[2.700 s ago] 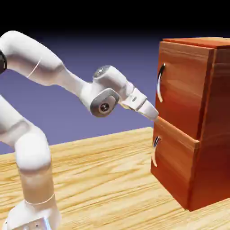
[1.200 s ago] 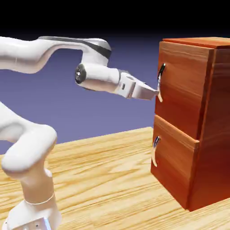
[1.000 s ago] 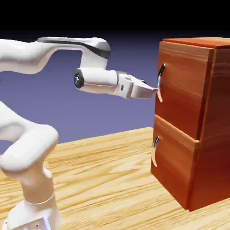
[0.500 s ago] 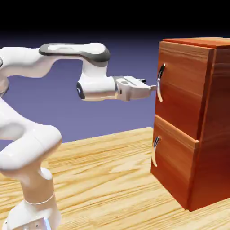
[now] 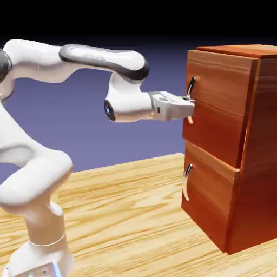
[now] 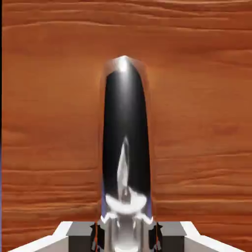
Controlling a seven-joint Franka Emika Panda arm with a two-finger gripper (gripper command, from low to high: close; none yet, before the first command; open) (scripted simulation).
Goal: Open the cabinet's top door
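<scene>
The white arm reaches level to the exterior view's right, its end effector clamped shut.

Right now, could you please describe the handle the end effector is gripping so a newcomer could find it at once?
Find the reddish-brown wood cabinet on the table's right. Its front has two stacked panels, and the top door is the upper one. The handle is its curved silver bar, with the end effector shut on it; the similar lower handle hangs free.

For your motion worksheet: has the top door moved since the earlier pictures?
Yes. The top door has come slightly out toward the arm: its front edge now overhangs the lower panel, with the gripper shut on its handle.
</scene>
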